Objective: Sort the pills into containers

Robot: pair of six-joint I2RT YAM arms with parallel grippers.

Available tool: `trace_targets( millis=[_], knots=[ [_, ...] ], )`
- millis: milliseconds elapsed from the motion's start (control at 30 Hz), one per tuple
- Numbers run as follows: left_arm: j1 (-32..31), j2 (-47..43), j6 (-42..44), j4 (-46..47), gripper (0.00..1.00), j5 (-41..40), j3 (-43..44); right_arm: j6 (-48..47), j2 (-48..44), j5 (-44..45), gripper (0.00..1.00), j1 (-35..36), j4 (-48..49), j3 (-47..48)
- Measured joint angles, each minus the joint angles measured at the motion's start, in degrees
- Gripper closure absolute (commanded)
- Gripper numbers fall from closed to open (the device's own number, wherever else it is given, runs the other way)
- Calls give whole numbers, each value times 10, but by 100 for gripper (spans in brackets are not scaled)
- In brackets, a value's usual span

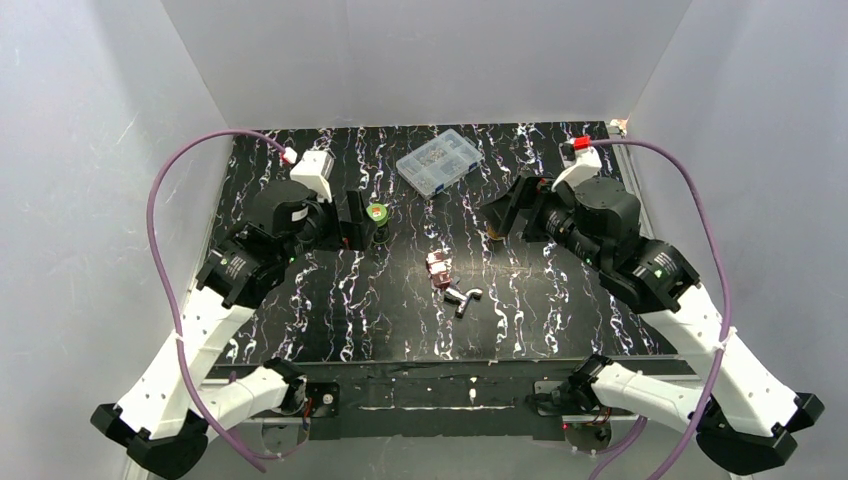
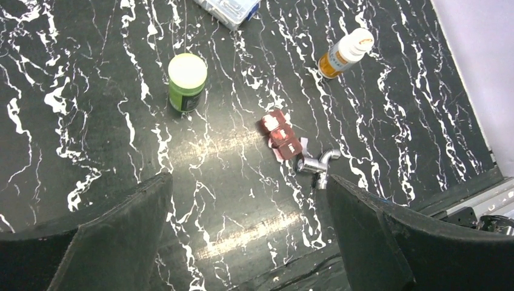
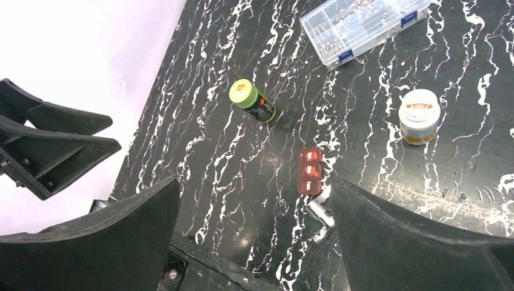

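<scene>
Two containers stand on the black marbled table (image 1: 330, 300). The dark bottle with the green cap (image 1: 377, 213) (image 2: 187, 82) (image 3: 253, 101) is just right of my left gripper (image 1: 357, 222) (image 2: 248, 236). The amber bottle with the white cap (image 1: 496, 236) (image 2: 345, 53) (image 3: 419, 116) is close beside my right gripper (image 1: 508, 207) (image 3: 254, 236). A red strip of pills (image 1: 437, 268) (image 2: 280, 138) (image 3: 310, 171) lies in the middle, with a small silver piece (image 1: 463, 298) (image 2: 316, 165) (image 3: 320, 215) touching its near end. Both grippers are open with nothing between their fingers.
A clear plastic compartment box (image 1: 439, 160) (image 3: 363, 24) with small parts lies at the back centre. White walls enclose the table on three sides. A black strip runs along the table's near edge (image 1: 450, 385).
</scene>
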Motion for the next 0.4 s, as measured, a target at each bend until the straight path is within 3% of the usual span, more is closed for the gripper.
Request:
trace_targets(
  millis=[400],
  knots=[
    [0,-2,13,-19,2,-7,-4,-6,2,7,2,0,-3,-12]
  ],
)
